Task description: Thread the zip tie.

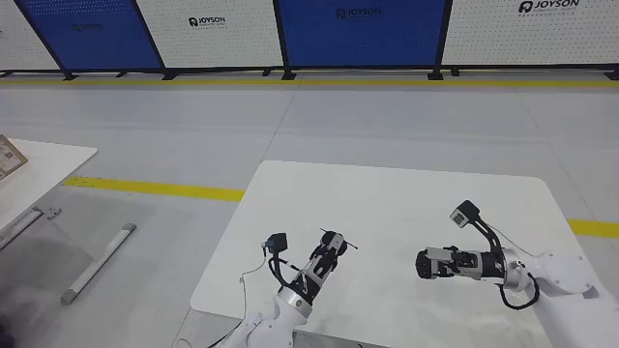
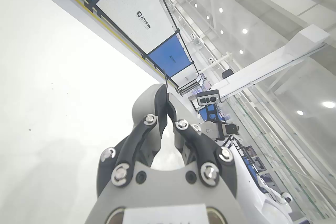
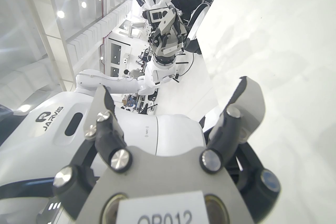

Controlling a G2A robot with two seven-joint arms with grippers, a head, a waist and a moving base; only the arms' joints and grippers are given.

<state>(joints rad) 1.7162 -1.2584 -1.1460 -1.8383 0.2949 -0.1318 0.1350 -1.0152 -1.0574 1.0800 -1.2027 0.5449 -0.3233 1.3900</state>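
Observation:
A thin black zip tie (image 2: 165, 79) is pinched between the pads of my left gripper (image 2: 167, 97), which is shut on it; a short end pokes out past the fingertips. In the top view this gripper (image 1: 334, 243) hovers over the near left part of the white table (image 1: 387, 193), with the tie's end (image 1: 350, 246) pointing to the right. My right gripper (image 1: 420, 263) is over the near right part, facing the left one, a few hands' widths apart. In the right wrist view it (image 3: 174, 93) stands open with nothing between its fingers, and the left gripper (image 3: 166, 33) shows farther off.
A second white table (image 1: 39, 169) stands off to the left across a strip of floor. Blue and white partition panels (image 1: 363, 10) line the back of the room beyond a yellow floor line (image 1: 145, 188).

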